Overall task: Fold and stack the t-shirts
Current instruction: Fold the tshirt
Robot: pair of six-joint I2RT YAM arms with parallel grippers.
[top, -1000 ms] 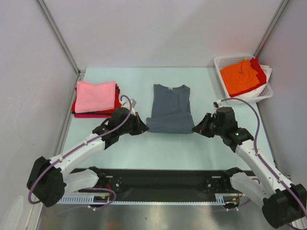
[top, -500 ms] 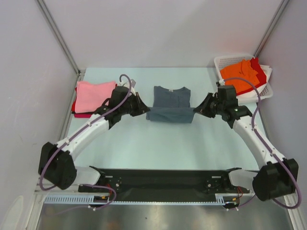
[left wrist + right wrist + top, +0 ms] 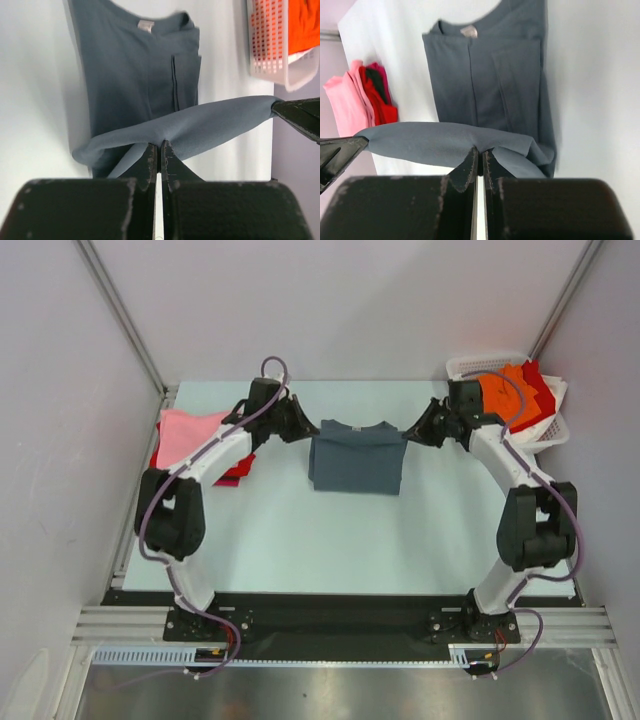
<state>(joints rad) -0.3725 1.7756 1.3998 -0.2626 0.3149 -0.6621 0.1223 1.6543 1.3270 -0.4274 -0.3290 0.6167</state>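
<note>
A pale green table fills a grey-walled booth. Past its middle lies the blue-grey t-shirt, its lifted hem pinched tight by the left gripper and right gripper. Beyond: pink-topped pile left, white basket right.

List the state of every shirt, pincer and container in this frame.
Blue-grey shirt: sleeves folded in, bottom edge lifted over its body, held at both corners.
Left pincer: shut on that edge.
Right pincer: shut on that edge.
Pink-topped stack: folded, lying flat, untouched.
Basket: holds a loose orange shirt.
</note>
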